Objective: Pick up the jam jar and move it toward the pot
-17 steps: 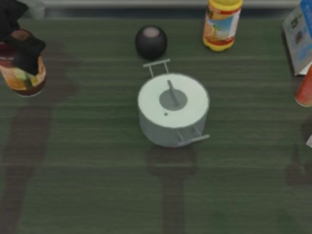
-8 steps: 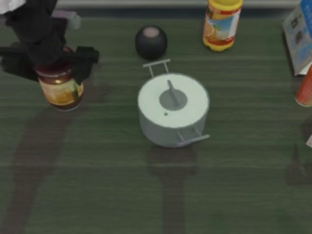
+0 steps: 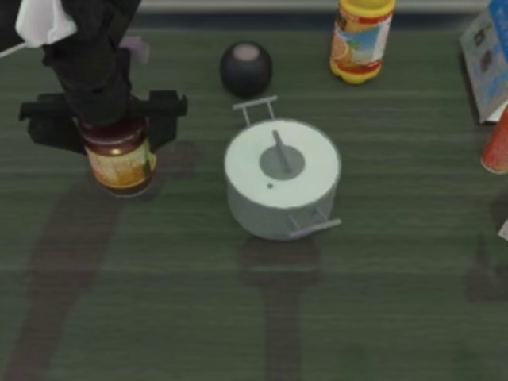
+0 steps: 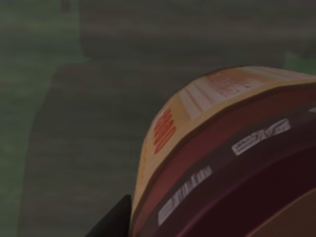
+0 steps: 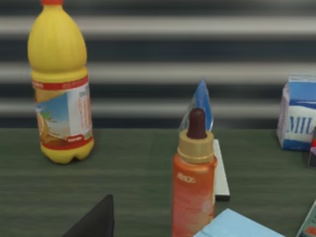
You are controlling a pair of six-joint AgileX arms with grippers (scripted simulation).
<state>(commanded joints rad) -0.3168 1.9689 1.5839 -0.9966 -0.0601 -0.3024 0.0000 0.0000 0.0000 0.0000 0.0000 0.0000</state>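
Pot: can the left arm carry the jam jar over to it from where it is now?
Probably yes. The left pincer holds the jam jar to the left of the pot, and only bare table lies between them. The black ball sits farther back, off that line.

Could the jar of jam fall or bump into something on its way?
Maybe. The left tool holds the jam jar only near its lid, so it might slip out. Carried too low, the jar might knock the pot or its wire handle. The black ball nearby could roll if nudged.
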